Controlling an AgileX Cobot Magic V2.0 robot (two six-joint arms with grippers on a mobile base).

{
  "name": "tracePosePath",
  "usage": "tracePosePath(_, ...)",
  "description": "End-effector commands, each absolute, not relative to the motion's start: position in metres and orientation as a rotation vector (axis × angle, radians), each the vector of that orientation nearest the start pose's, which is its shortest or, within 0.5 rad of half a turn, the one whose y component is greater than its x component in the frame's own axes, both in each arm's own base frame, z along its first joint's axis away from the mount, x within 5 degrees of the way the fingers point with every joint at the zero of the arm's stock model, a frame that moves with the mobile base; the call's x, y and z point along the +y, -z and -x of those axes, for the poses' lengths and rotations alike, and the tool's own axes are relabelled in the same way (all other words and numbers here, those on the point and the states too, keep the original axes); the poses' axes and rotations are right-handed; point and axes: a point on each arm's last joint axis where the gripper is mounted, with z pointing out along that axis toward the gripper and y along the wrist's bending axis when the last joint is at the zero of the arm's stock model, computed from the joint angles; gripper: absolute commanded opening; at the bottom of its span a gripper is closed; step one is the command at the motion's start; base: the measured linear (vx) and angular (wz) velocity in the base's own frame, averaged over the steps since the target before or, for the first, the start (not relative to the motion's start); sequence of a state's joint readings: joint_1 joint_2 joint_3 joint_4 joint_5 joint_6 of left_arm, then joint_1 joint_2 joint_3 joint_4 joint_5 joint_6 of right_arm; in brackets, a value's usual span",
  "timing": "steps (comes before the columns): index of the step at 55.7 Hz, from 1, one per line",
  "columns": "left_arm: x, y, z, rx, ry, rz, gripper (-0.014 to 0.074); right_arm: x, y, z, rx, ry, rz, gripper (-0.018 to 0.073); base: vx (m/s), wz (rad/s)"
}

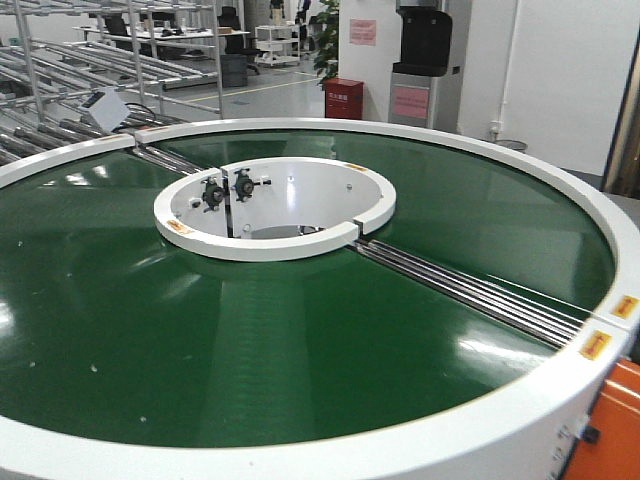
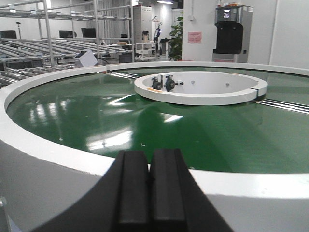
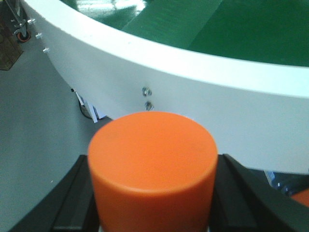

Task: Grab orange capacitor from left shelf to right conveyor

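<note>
Workshop: bright factory hall; steel roller racks (image 1: 60,70) stand beyond the far left of the right conveyor (image 1: 300,455), whose green belt (image 1: 300,340) carries no parts.
Left gripper (image 2: 149,193): just outside the conveyor's near rim, pads pressed together with nothing between them.
Orange capacitor (image 3: 152,164): upright, just outside the conveyor's white outer wall and below its rim, not yet over the belt.
Right gripper (image 3: 152,212): clamped on the capacitor, a black finger (image 3: 72,203) on each side of its body.
Handling: judged stiff, smooth-skinned and probably fairly dense. A squeeze across the round wall below the flat top should hold, though so slick a cylinder could slip or tilt.
Hidden: the capacitor's lower body and any printing are cut off, as is the pad contact. The left shelf appears in no view. An orange panel (image 1: 610,430) at the conveyor's right edge is only partly seen.
</note>
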State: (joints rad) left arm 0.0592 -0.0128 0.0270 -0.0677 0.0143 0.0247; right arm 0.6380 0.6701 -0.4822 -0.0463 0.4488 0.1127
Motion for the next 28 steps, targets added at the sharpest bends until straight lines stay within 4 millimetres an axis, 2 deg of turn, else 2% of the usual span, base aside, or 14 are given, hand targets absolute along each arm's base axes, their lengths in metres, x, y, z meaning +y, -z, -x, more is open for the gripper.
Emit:
tracePosePath(1, 0.0034, -0.2005, -0.0563, 1.449, -0.009, 0.076, -0.0006, 0.0793, -0.2927, -0.1104, 1.963, -0.416, 0.573, 0.0323, 0.27, 0.16)
tracePosePath(28, 0.0034, -0.2005, -0.0563, 1.449, -0.009, 0.076, -0.0006, 0.0793, -0.2927, -0.1104, 1.963, -0.416, 0.573, 0.0323, 0.25, 0.13)
